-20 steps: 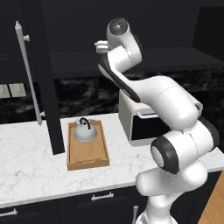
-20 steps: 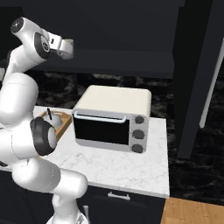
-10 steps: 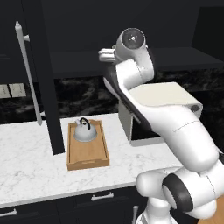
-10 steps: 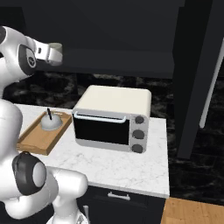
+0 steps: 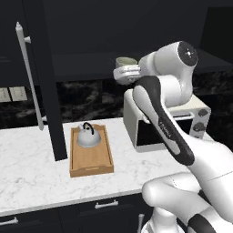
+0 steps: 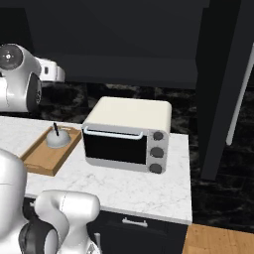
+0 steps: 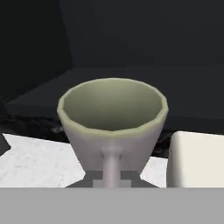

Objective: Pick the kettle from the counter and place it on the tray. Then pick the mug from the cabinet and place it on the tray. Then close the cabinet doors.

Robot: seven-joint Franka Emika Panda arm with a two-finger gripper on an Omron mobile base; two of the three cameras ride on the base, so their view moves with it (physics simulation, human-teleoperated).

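The pale mug [image 7: 113, 122] with its greenish inside hangs upright in the air just in front of the black cabinet's shelf [image 5: 86, 61]. My gripper [image 7: 111, 178] is shut on its side handle. In the left base view the mug [image 5: 126, 62] sits above the gripper [image 5: 124, 73], higher than the toaster oven. The silver kettle [image 5: 88, 135] with its black handle stands at the far end of the wooden tray [image 5: 91, 159] on the white marble counter [image 5: 27, 177]. The kettle [image 6: 57, 139] and tray [image 6: 42, 158] also show in the right base view. Both cabinet doors [image 5: 50, 77] [image 6: 221, 84] stand open.
A cream toaster oven [image 6: 129, 134] stands on the counter right of the tray and the held mug. The left door's silver bar handle [image 5: 28, 73] juts out over the counter. Dark drawers [image 5: 107, 205] run below the worktop.
The hand has come down and back out of the cabinet with the mug in it. The arm's elbow has swung to the right. Kettle and tray have not moved.
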